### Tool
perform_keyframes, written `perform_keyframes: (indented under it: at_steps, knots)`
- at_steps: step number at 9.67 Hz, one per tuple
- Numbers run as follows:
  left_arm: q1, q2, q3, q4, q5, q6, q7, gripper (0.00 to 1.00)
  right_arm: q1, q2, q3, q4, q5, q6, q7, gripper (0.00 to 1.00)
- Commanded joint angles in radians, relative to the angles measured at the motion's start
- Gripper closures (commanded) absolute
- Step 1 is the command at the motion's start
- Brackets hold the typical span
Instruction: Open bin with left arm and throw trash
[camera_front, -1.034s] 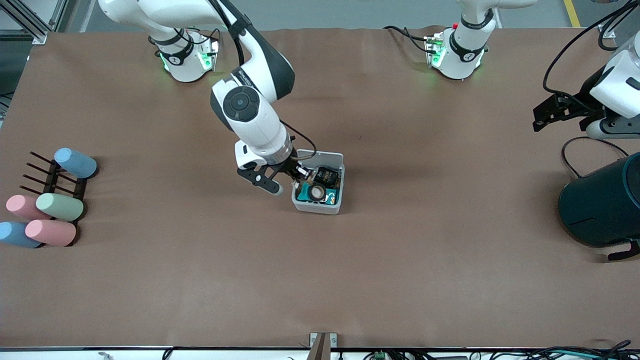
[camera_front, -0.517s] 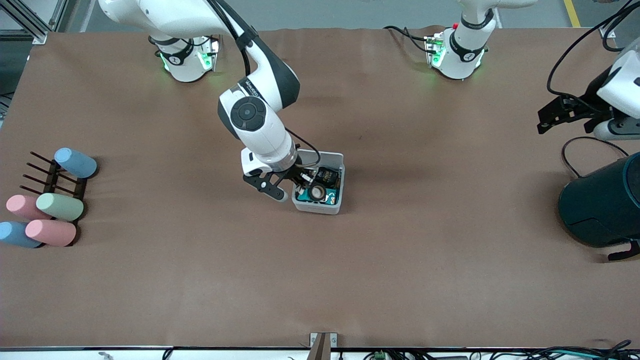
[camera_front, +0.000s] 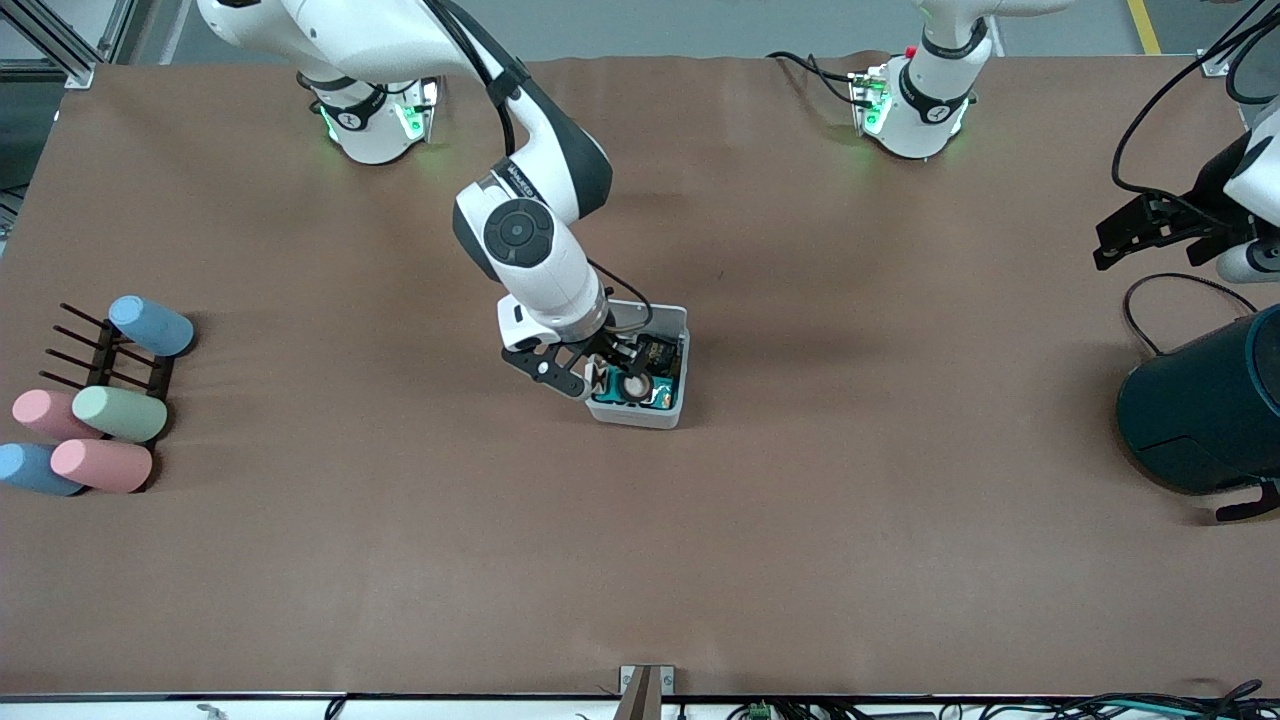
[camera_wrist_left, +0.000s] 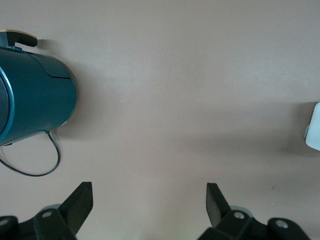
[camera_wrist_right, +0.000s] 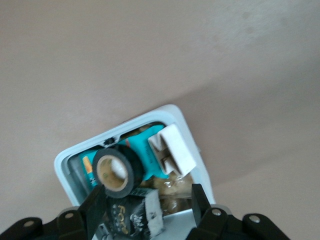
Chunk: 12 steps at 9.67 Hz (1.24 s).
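Observation:
The white bin (camera_front: 672, 322) stands mid-table with no lid; it also shows in the right wrist view (camera_wrist_right: 64, 161). Inside lie a black ring with a pale centre (camera_wrist_right: 114, 172), a black packet with a white edge (camera_wrist_right: 131, 216), a pale folded loop (camera_wrist_right: 172, 147) and a teal wrapper (camera_wrist_right: 147, 155). My right gripper (camera_front: 603, 372) is open just over the bin, its jaws either side of the black packet (camera_wrist_right: 146, 200). My left gripper (camera_front: 1108, 242) is open and empty, up in the air at the left arm's end of the table (camera_wrist_left: 149, 200).
A big dark teal cylinder (camera_front: 1200, 410) with a cable lies under the left gripper's end of the table, also in the left wrist view (camera_wrist_left: 35, 100). Several pastel cylinders (camera_front: 100, 430) and a dark rack (camera_front: 105, 355) sit at the right arm's end.
My right gripper has opened over the bin. My left gripper has drifted a little farther from the bin.

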Motion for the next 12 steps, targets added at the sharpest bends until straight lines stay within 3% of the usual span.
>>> perform_keyframes:
  at_steps: [1,4,6,10,12]
  knots:
    - [-0.001,0.012,0.001,0.029,-0.011,0.001,0.01,0.0,-0.08,-0.067,0.001,0.01,-0.002,-0.183,-0.073,0.07]
    - [-0.011,0.039,0.001,0.086,-0.012,-0.001,-0.007,0.0,-0.295,-0.184,0.001,-0.036,-0.002,-0.312,-0.348,0.04]
    - [-0.013,0.039,0.001,0.083,-0.014,-0.004,-0.015,0.0,-0.46,-0.338,0.0,-0.142,-0.003,-0.393,-0.671,0.03]
    - [-0.005,0.039,0.001,0.08,-0.014,-0.005,-0.014,0.0,-0.706,-0.555,0.0,-0.141,-0.04,-0.648,-1.189,0.01]
    - [-0.002,0.039,-0.001,0.08,-0.015,-0.005,-0.009,0.0,-0.782,-0.585,0.0,-0.038,-0.055,-0.769,-1.34,0.01]
